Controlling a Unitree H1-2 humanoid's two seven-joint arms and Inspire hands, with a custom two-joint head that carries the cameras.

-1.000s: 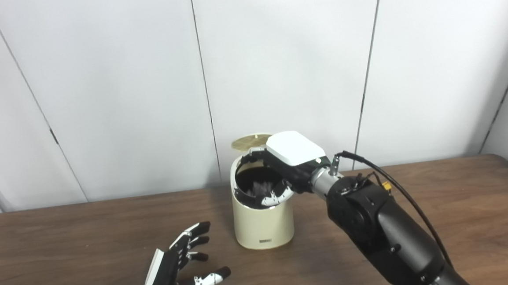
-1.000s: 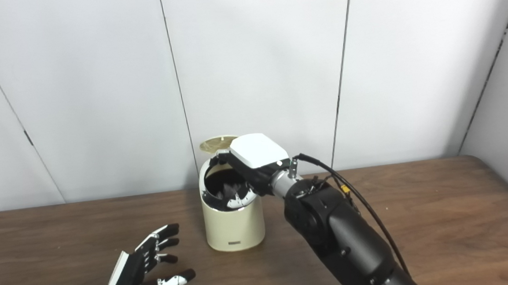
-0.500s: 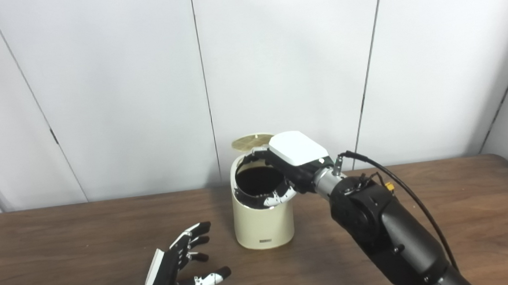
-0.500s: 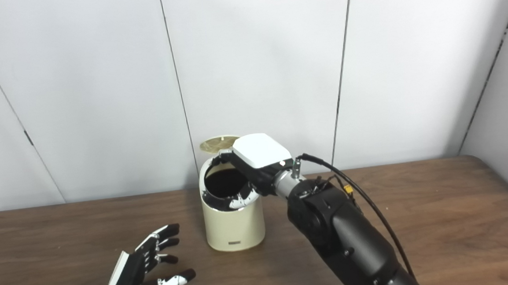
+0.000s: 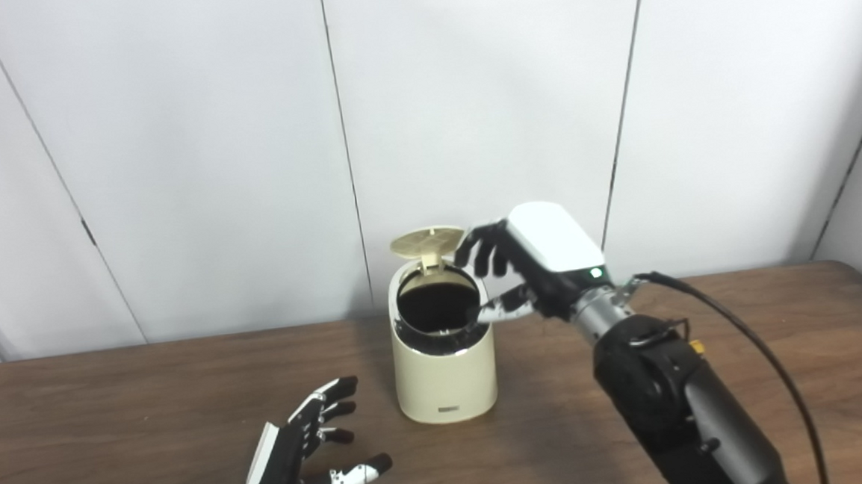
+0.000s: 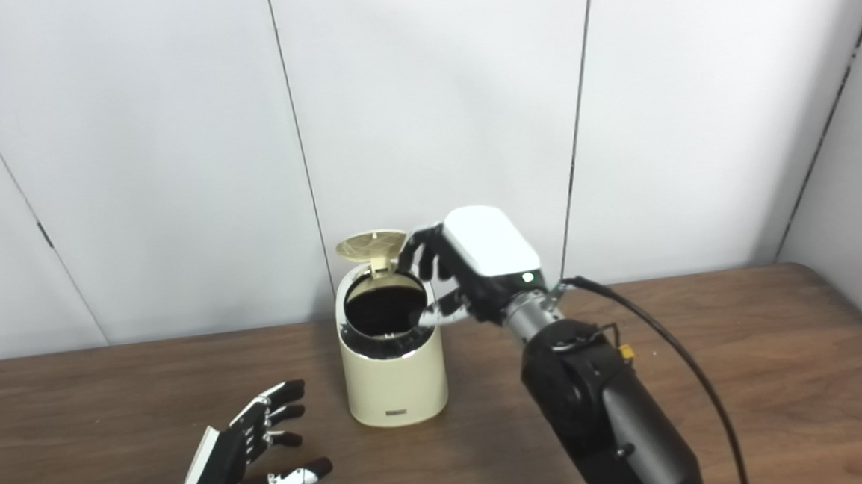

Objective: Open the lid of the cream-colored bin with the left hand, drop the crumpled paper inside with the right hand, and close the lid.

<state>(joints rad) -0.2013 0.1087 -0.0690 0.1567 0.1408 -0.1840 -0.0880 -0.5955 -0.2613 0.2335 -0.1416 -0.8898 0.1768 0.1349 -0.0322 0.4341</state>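
We see the cream-colored bin [image 5: 444, 361] standing toward the back edge of the tabletop [image 5: 112, 411], about midway along it, with its lid [image 5: 428, 242] tipped up on the rear hinge and the dark mouth open. The crumpled paper is not visible anywhere on the wood or in either hand; we judge it lies inside the bin, though the dark interior hides it.

Our right hand [image 5: 522, 270] hangs just beside the bin's right rim, fingers loosely curled and apart, holding nothing, with its fingertips [image 5: 476, 250] close to the raised lid. Our left hand [image 5: 306, 455] rests near the front edge, left of the bin, fingers spread and empty.

What remains, as we read it, is closing the lid. The risks we see:
- The bin looks light and tall, so a sideways push on the lid could slide or tip it toward the left edge.
- If the right hand presses while a finger is over the rim, the lid could trap it and stay ajar.
- The left hand is well apart from the bin, so nothing braces it.
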